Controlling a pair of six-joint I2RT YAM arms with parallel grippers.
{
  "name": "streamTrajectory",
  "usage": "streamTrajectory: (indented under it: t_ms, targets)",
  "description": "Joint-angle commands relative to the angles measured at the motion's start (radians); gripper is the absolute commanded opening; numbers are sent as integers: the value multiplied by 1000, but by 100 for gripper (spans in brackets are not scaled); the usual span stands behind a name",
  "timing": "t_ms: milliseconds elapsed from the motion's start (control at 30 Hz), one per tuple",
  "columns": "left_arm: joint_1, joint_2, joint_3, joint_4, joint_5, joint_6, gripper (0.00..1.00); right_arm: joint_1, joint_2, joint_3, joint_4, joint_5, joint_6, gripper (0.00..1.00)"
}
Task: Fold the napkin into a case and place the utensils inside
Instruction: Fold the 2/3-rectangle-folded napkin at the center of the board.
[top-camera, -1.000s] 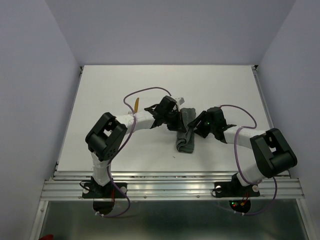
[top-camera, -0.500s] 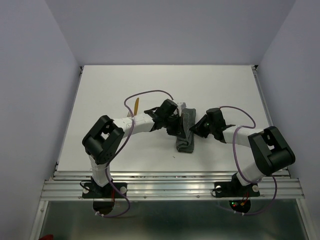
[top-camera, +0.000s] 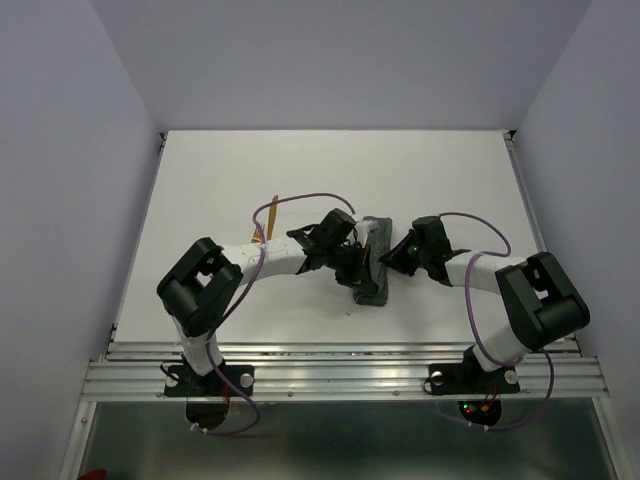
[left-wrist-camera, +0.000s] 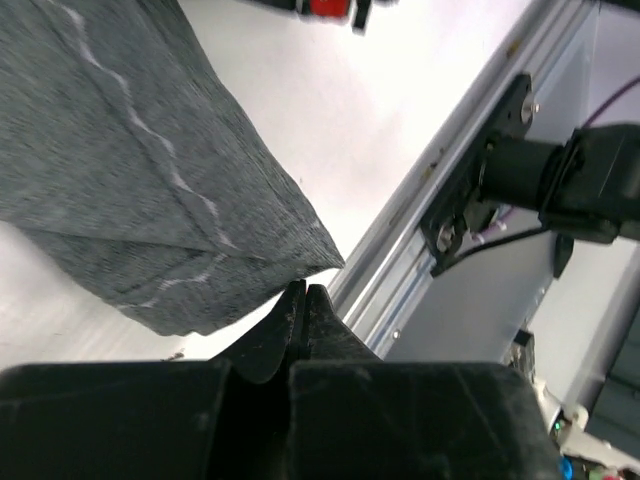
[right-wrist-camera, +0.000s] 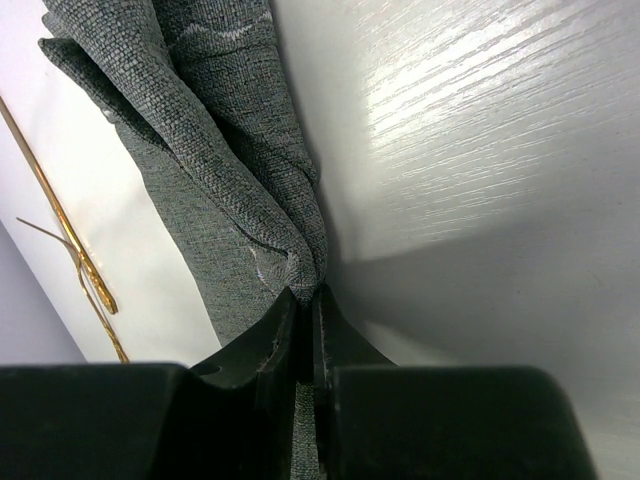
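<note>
Napkin (top-camera: 376, 236) folded into long narrow strip at mid tabletop (top-camera: 220, 170), running near to far between both arms. Right fingers (right-wrist-camera: 282, 335) narrow, pinching fold at napkin's right edge; cloth bunches just beyond tips. Left fingers (left-wrist-camera: 298, 318) pressed shut, tips touching napkin's hemmed edge; cannot tell whether any cloth is caught. Utensils (right-wrist-camera: 88, 275) lie on tabletop left of napkin, apart from it. Overhead view shows two orange utensils, far-left of left wrist.
</note>
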Motion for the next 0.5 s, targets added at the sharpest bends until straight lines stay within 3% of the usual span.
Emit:
streamTrajectory:
  t_ms: [0, 300, 467]
  targets:
    - [-17, 9, -28, 57, 70, 20, 0, 1, 14, 2, -4, 27, -14, 5]
    - [-18, 106, -1, 144, 45, -7, 0, 1, -27, 1, -42, 42, -28, 17]
    - [-27, -4, 7, 68, 50, 55, 0, 1, -38, 2, -50, 53, -32, 18]
